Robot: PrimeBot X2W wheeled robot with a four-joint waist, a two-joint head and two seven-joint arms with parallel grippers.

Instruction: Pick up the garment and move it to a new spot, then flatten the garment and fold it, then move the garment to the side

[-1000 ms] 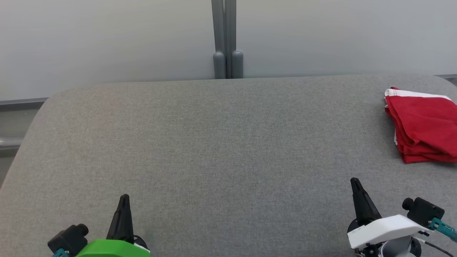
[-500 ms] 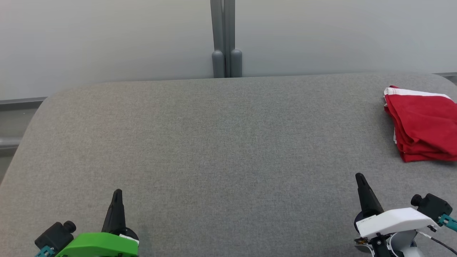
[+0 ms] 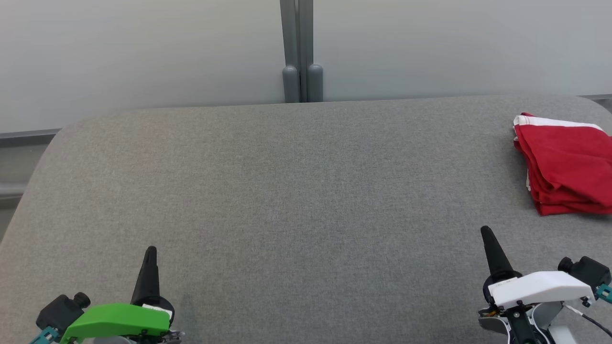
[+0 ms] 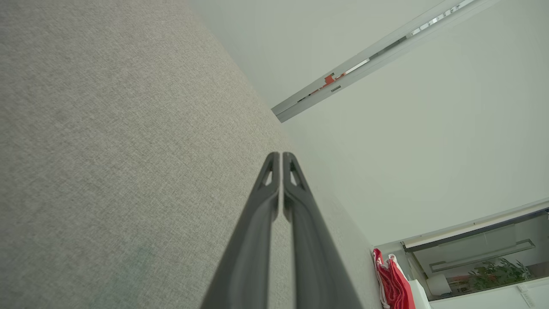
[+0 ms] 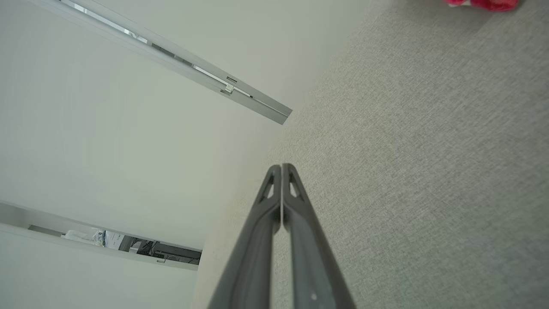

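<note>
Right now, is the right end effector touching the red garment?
Apart. In the head view, a stretch of bare grey surface lies between the right end effector and the folded red garment.

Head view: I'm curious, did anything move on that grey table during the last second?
The grippers drifted apart: the left gripper slid left, the right gripper right, each edging slightly forward. Both stayed shut and empty. The folded red garment kept its place at the right side of the table; its tiny shift is the camera's.
</note>
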